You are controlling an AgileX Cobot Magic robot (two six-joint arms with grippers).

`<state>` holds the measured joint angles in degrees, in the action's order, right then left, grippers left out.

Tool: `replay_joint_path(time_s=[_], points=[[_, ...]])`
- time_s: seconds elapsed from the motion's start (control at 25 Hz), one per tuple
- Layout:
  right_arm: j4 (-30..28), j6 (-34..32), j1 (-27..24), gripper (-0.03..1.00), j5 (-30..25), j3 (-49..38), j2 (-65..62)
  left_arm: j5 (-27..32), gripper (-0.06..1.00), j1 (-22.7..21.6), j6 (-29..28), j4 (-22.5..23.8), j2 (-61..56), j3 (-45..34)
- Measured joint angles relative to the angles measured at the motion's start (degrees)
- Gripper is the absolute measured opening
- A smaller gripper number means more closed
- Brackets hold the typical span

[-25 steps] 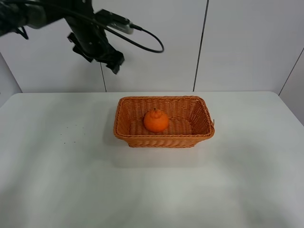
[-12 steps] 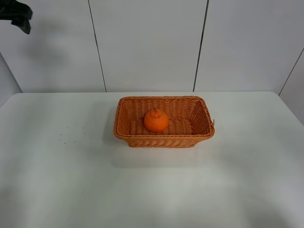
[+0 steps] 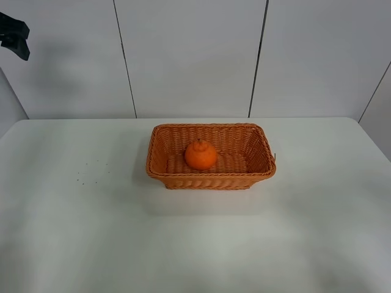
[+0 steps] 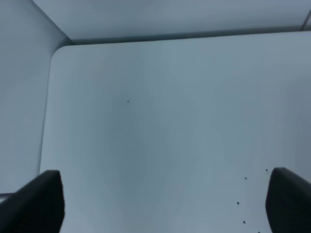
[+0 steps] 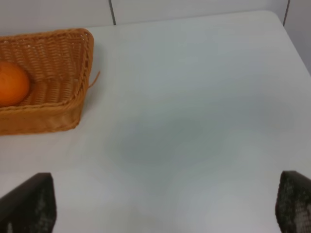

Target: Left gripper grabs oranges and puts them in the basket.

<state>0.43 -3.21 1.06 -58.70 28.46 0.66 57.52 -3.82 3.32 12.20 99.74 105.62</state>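
The orange (image 3: 200,154) lies inside the wicker basket (image 3: 256,174) at the middle of the white table, left of the basket's centre. In the right wrist view the orange (image 5: 12,82) and the basket (image 5: 58,111) show at the edge. A black part of the left arm (image 3: 15,38) shows at the far upper left edge, high and far from the basket. The left gripper (image 4: 165,204) is open and empty over the table's far left corner. The right gripper (image 5: 163,204) is open and empty over bare table, to the right of the basket.
Several small dark specks (image 3: 91,170) dot the table left of the basket and also show in the left wrist view (image 4: 245,178). A grey panelled wall (image 3: 195,55) stands behind the table. The table's rounded left corner (image 4: 58,51) lies under the left gripper.
The left arm has pulled away from above and left of the basket to the far upper left edge, then dropped slightly. The orange and the basket have not moved.
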Motion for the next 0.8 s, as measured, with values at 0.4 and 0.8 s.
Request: replay_joint_path(time_s=[0.4, 0.8], points=[[0.0, 0.0, 0.0, 0.69, 0.0, 0.0, 0.0, 0.8, 0.93, 0.0, 0.2, 0.7, -14.7, -13.6], [0.0, 0.0, 0.0, 0.69, 0.0, 0.0, 0.0, -3.5, 0.93, 0.0, 0.2, 0.8, -38.8, -40.1]])
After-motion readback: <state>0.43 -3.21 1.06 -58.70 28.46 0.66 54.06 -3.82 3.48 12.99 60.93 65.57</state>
